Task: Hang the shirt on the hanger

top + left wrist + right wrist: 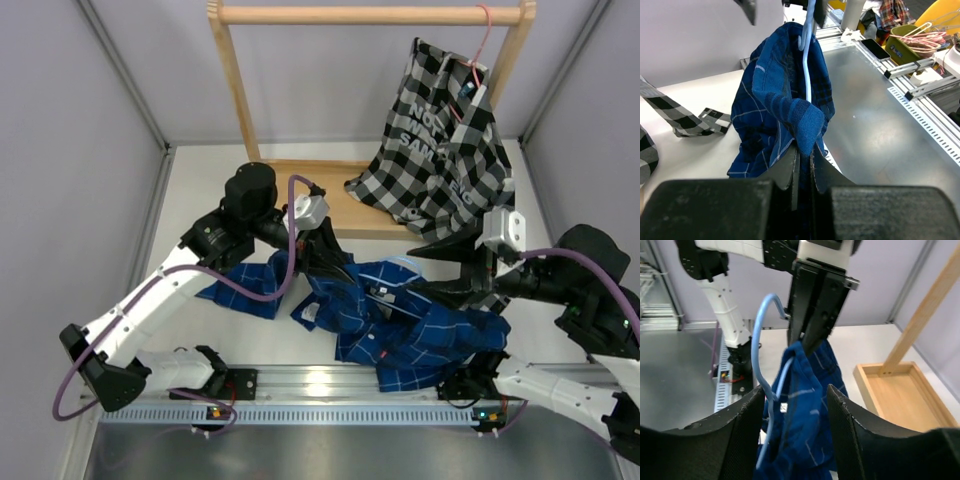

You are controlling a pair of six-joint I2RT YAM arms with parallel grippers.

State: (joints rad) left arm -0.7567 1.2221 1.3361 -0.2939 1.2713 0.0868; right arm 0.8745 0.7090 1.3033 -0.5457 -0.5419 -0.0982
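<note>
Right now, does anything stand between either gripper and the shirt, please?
Nothing visible does: the left gripper is shut on the shirt, and shirt and hanger sit between the open jaws of the right gripper.

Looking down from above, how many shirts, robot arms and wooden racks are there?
Shirts: 2 (dark blue shirt, checked shirt)
Robot arms: 2 (left arm, right arm)
Wooden rack: 1
Total: 5

Dark blue plaid shirt (420, 325), bunched, partly lifted, light-blue wire hanger (760, 335) tucked inside, hook protruding
</note>
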